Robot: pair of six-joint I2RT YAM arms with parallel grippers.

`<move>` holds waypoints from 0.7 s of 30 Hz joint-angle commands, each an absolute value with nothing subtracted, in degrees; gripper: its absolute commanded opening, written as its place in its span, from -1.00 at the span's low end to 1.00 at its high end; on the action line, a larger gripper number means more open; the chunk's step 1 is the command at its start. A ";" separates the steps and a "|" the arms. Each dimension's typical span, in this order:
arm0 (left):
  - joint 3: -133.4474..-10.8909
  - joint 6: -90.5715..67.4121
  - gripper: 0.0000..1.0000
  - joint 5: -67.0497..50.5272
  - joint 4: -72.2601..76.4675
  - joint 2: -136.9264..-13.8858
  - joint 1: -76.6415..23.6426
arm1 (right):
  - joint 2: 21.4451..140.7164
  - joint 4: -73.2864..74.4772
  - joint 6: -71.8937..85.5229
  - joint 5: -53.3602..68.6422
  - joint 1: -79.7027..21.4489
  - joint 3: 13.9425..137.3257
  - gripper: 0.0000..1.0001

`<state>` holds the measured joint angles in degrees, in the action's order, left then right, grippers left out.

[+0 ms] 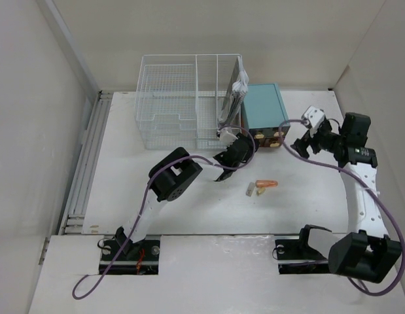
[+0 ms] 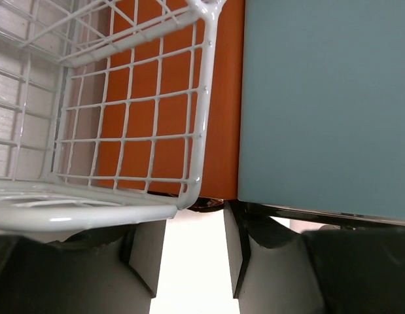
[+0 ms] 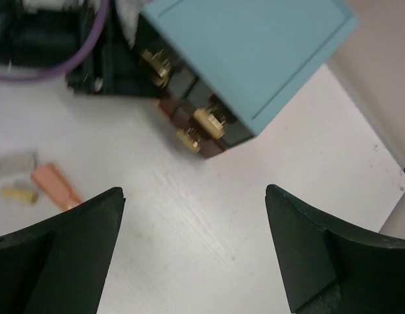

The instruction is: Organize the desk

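Observation:
The desk point(image 1: 189, 209) is a wide white tabletop. My left gripper point(image 1: 229, 157) hovers low at the front right corner of the white wire rack point(image 1: 189, 98), next to the teal drawer box point(image 1: 264, 108). In the left wrist view the left gripper point(image 2: 194, 229) stands partly open, with a drawer knob of the teal box between its fingertips point(image 2: 146, 252). My right gripper point(image 1: 300, 145) hangs to the right of the teal box. In the right wrist view the right gripper point(image 3: 194, 196) is wide open over bare desk point(image 3: 254, 216), holding nothing.
An orange piece point(image 1: 267, 184), a grey piece point(image 1: 249, 190) and a yellow piece point(image 1: 260, 193) lie together in front of the teal box. A flat orange surface point(image 2: 156, 98) shows behind the rack's mesh point(image 2: 123, 140). The box's drawers carry brass knobs point(image 3: 209, 121). Walls enclose the back and sides.

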<state>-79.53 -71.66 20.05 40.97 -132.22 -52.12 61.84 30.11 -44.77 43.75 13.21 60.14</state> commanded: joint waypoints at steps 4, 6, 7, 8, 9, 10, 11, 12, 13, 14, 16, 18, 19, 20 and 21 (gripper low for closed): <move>-78.13 -71.98 -0.66 22.24 43.42 -131.93 -51.33 | 56.45 56.76 -99.90 44.13 12.30 52.77 0.85; -75.78 -71.98 -0.69 22.24 44.82 -131.31 -51.33 | 54.76 60.19 -106.76 42.19 12.30 49.50 0.85; -74.98 -71.98 -0.70 22.24 46.04 -130.70 -51.94 | 54.23 62.64 -114.88 41.49 12.30 47.66 0.85; -74.27 -71.98 -0.70 22.24 46.58 -130.69 -51.94 | 54.23 64.32 -117.14 41.48 12.30 46.85 0.85; -72.79 -71.98 -0.70 22.24 46.58 -130.00 -52.47 | 54.23 65.64 -117.77 41.48 11.70 46.85 0.85; -71.99 -71.98 -0.70 21.63 48.32 -129.29 -52.47 | 54.23 66.52 -118.90 41.48 11.17 46.15 0.85; -71.20 -71.98 -0.70 21.62 49.04 -129.29 -53.08 | 54.23 66.53 -120.13 41.48 10.47 45.27 0.85; -70.50 -71.98 -0.70 21.01 49.04 -128.68 -53.09 | 54.75 65.49 -120.15 41.48 8.98 45.26 0.85; -69.10 -71.98 -0.70 21.01 49.83 -128.67 -53.09 | 54.76 64.70 -119.62 41.48 8.36 44.57 0.85; -68.39 -71.98 -0.70 20.48 50.36 -127.89 -53.78 | 54.76 62.25 -118.05 41.48 7.04 43.69 0.85; -66.11 -71.98 -0.70 20.48 51.76 -127.18 -54.31 | 55.28 59.88 -115.15 40.96 5.12 43.07 0.85; -65.48 -71.98 -0.70 19.96 52.99 -125.95 -54.84 | 56.51 57.49 -111.98 40.35 3.00 42.37 0.88; -64.70 -71.98 -0.70 19.95 53.00 -125.95 -54.84 | 57.04 56.26 -111.28 39.56 1.86 42.36 0.88; -63.82 -71.98 -0.70 19.43 53.00 -125.95 -54.84 | 57.65 53.99 -110.31 39.55 -0.33 41.75 0.88; -63.29 -71.98 -0.70 19.42 53.69 -125.43 -55.45 | 58.35 53.09 -109.69 38.77 -1.13 41.23 0.88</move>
<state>-66.06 -73.58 18.63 54.59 -128.64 -55.11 57.17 58.22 -110.10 39.22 1.61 42.13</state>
